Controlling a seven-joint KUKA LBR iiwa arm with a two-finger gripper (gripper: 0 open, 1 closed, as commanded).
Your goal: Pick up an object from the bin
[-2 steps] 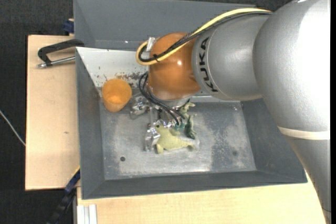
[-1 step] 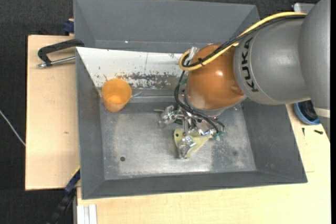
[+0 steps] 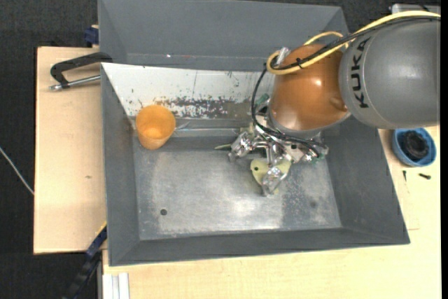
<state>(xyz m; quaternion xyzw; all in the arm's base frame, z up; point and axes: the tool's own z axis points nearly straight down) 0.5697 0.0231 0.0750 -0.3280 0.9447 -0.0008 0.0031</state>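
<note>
The three-finger metal gripper [image 3: 271, 163] sits low over the floor of the grey metal bin [image 3: 210, 203], right of centre, directly at a small pale yellowish lump [image 3: 262, 170]. This looks like the grasping step. How wide the gripper is open, or whether it has the lump, cannot be told. Next would probably be a straight lift. The right wall is near. A round orange plastic cup [image 3: 155, 126] stands well apart by the back-left corner, and the front floor lies bare.
</note>
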